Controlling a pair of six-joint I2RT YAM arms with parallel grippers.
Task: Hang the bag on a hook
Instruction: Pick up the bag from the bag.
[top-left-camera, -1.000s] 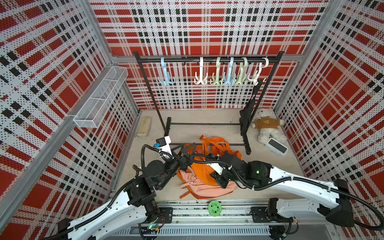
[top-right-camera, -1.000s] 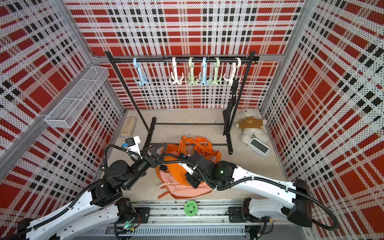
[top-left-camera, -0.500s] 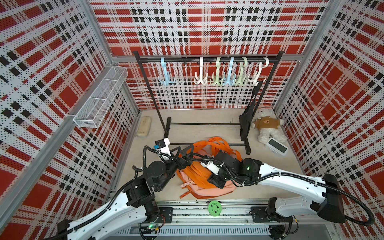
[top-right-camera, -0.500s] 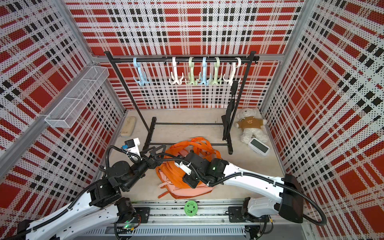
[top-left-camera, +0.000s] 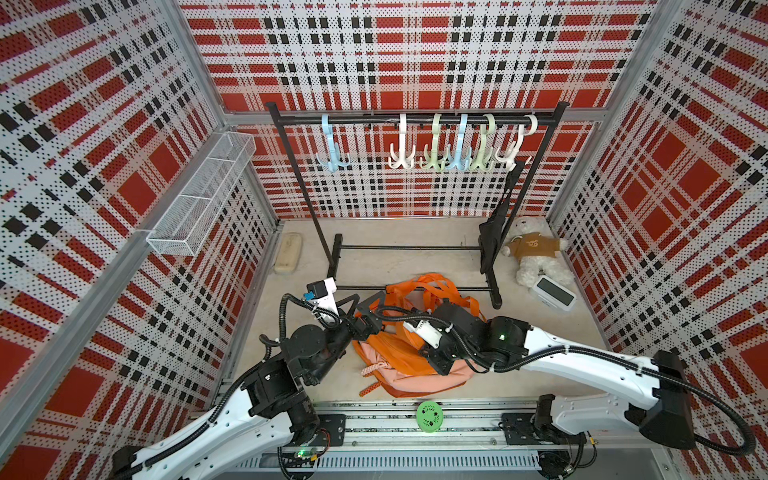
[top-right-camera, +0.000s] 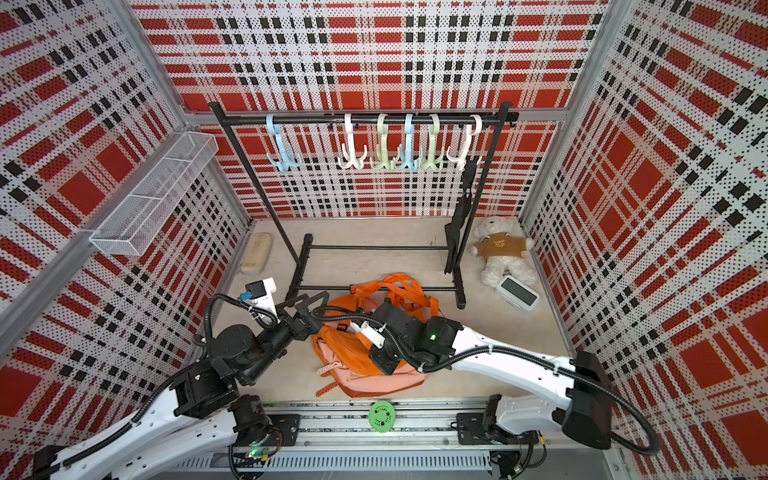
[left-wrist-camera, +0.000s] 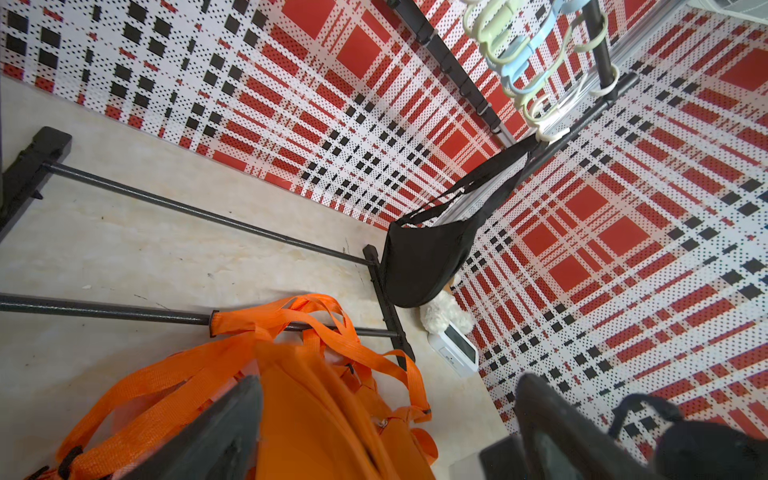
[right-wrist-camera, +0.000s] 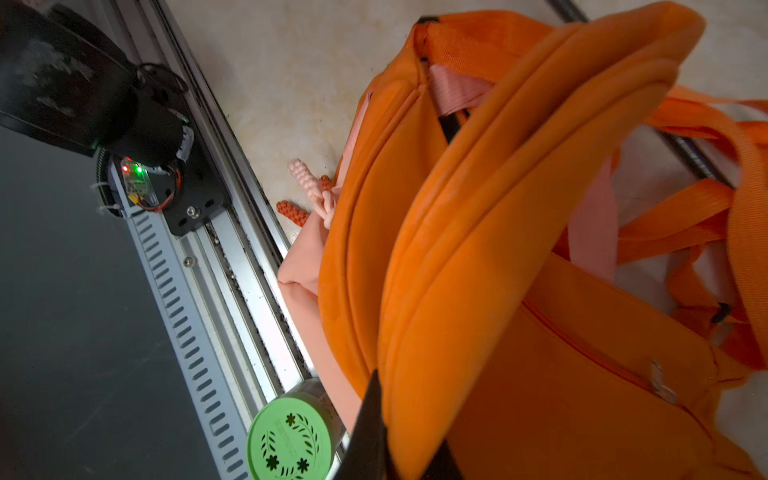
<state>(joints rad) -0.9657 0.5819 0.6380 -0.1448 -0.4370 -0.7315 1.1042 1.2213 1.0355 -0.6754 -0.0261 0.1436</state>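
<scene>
orange fabric was pinched in the right hand (right-wrist-camera: 409, 451). half a second before, its jaws had stood apart as it slid across the bag toward the other arm; now they had closed on a padded fold of the orange backpack (top-left-camera: 399, 357). whether that fold was a shoulder strap or the bag's top edge could not be told. the left hand (left-wrist-camera: 388, 384) had hardly moved. it hung wide open and empty just over the bag's upper end, gripping nothing.

the backpack itself lay on the tabletop between the two arms, its pale lower part near the green tin (top-left-camera: 430, 415) at the front rail. its loose straps (top-left-camera: 428, 286) lay across the rack's lower bar (top-left-camera: 365, 287).

so the grasp seemed made, and the lift could probably begin. the free hooks (top-left-camera: 401, 149) hung high on the top bar, well apart from the bag, and the end hook already carried a black bag (top-left-camera: 492, 237). the straps over the lower bar looked likely to snag when the bag rose.
</scene>
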